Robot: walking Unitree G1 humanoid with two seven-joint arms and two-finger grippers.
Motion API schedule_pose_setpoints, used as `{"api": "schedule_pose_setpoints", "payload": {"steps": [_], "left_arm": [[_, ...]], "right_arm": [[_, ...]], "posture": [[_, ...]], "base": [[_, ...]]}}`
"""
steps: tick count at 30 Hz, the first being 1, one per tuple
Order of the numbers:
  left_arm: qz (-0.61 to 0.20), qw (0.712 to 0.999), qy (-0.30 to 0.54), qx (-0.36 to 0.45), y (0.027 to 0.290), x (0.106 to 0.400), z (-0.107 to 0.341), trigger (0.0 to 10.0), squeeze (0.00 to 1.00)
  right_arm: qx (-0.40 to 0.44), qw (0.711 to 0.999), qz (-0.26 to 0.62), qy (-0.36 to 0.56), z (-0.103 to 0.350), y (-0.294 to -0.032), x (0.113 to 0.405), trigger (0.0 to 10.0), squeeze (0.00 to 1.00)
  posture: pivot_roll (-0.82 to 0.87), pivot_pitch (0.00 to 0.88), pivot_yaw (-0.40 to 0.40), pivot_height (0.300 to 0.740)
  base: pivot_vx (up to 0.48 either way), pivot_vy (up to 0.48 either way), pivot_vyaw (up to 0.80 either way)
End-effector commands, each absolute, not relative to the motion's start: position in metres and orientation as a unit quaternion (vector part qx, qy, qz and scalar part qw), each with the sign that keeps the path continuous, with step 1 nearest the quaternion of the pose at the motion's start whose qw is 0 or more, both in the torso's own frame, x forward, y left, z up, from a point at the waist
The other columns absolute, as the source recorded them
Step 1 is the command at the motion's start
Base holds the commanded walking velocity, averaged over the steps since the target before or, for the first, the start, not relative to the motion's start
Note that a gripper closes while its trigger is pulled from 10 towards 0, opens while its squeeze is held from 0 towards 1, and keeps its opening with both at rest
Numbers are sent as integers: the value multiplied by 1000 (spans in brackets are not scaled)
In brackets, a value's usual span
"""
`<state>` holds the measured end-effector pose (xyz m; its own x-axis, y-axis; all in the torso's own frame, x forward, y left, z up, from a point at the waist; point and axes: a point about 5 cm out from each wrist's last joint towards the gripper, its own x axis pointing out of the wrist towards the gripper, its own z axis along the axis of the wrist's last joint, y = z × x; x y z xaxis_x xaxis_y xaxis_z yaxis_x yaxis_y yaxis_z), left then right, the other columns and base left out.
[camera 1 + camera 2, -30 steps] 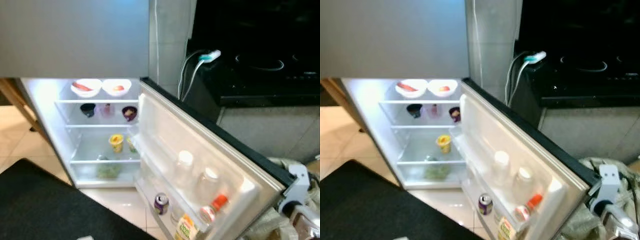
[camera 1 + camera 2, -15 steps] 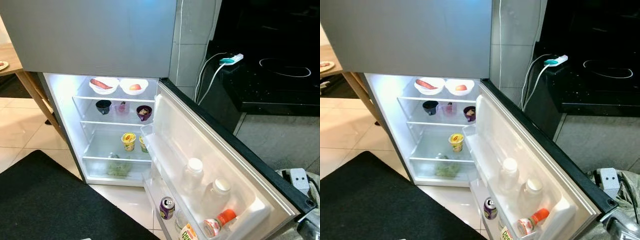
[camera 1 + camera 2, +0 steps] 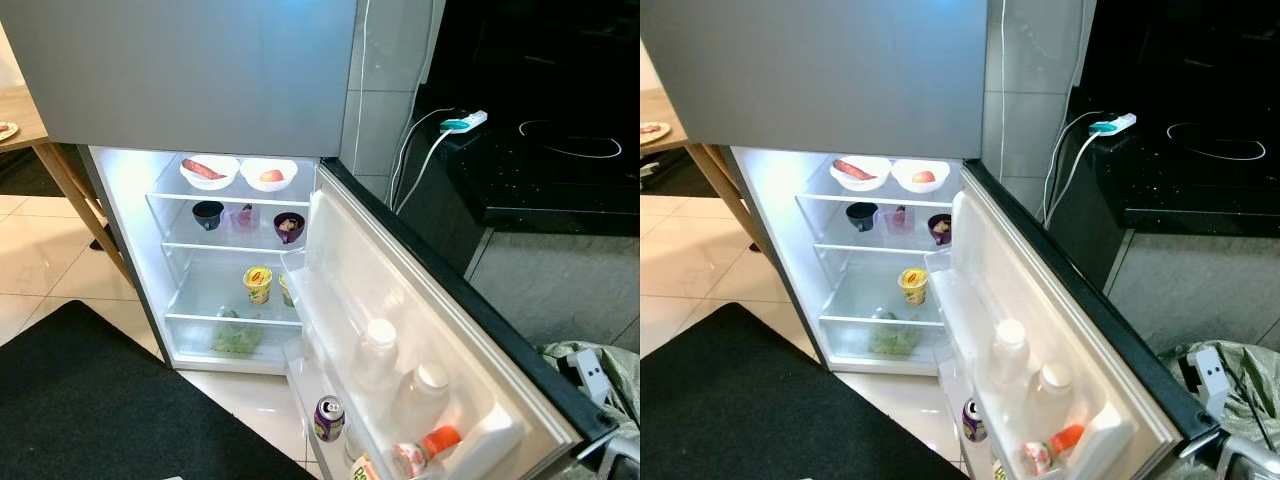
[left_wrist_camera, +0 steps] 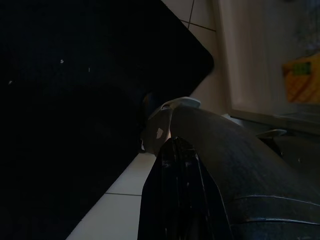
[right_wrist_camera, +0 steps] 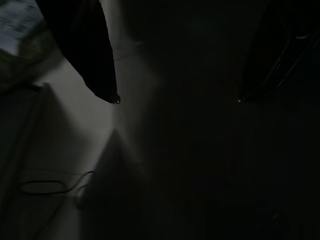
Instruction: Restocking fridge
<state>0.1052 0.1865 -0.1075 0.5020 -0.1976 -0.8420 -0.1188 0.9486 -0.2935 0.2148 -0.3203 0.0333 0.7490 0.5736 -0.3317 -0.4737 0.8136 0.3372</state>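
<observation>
A: Fridge [image 3: 130, 190] was recorded with its lower door [image 3: 440, 330] swung wide open and the interior lit. On the top shelf two white bowls were noted, one holding a carrot [image 3: 204, 169], the other an orange-red fruit [image 3: 270, 176].

B: Second shelf?

A: A dark cup [image 3: 207, 213], a pink container [image 3: 245, 216] and a purple bowl [image 3: 289, 226] were logged side by side. Below them a yellow cup [image 3: 258, 284] stood upright, and leafy greens [image 3: 236, 340] lay on the bottom shelf.

B: Door bins?

A: Two clear white-capped bottles [image 3: 375, 350] were seen in the upper bin. In the lower bin a purple can [image 3: 328, 418] stood upright, and an orange-capped bottle [image 3: 425, 452] lay tilted nearby.

B: Surroundings?

A: A black mat [image 3: 90, 410] lay on the tiled floor in front of the fridge. A dark counter [image 3: 540, 170] with a white cable and charger [image 3: 462, 121] was noted to the right.

B: Tools?

A: In the left wrist view the left tool [image 4: 175, 150] was seen with its black fingers pressed together, clenched on nothing, over the mat's edge. In the very dark right wrist view the right tool [image 5: 175, 100] was recorded with its two fingertips [image 5: 112, 97] well apart, released, holding nothing.
</observation>
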Motion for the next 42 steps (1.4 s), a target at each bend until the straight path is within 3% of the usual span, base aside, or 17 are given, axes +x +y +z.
{"api": "schedule_pose_setpoints", "payload": {"steps": [1, 9, 12, 20, 25, 42], "left_arm": [[-32, 829, 535, -160, 179, 86, -114, 10000, 0], [-33, 826, 540, -159, 179, 82, -115, 10000, 0], [-33, 825, 541, -159, 179, 81, -115, 10000, 0], [-35, 825, 542, -160, 177, 81, -115, 10000, 0], [-40, 821, 547, -157, 175, 80, -116, 10000, 0], [-46, 821, 548, -151, 175, 81, -115, 10000, 0]], "right_arm": [[131, 906, 333, 227, 28, -307, 211, 10000, 0], [141, 855, 440, 237, 24, -270, 204, 10000, 0], [137, 850, 452, 235, 24, -262, 203, 10000, 0], [122, 866, 421, 241, 19, -259, 207, 10000, 0], [94, 898, 351, 250, 15, -269, 213, 10000, 0], [89, 901, 345, 246, 14, -267, 213, 10000, 0]], "posture": [[-73, 0, -53, 740], [-78, 0, -55, 740], [-79, 0, -56, 740], [-79, 0, -58, 740], [-81, 0, -55, 740], [-86, 0, -55, 740]], "base": [[0, 0, 0], [0, 0, 0], [0, 0, 0], [0, 0, 0], [0, 0, 0], [-257, 0, 0]]}}
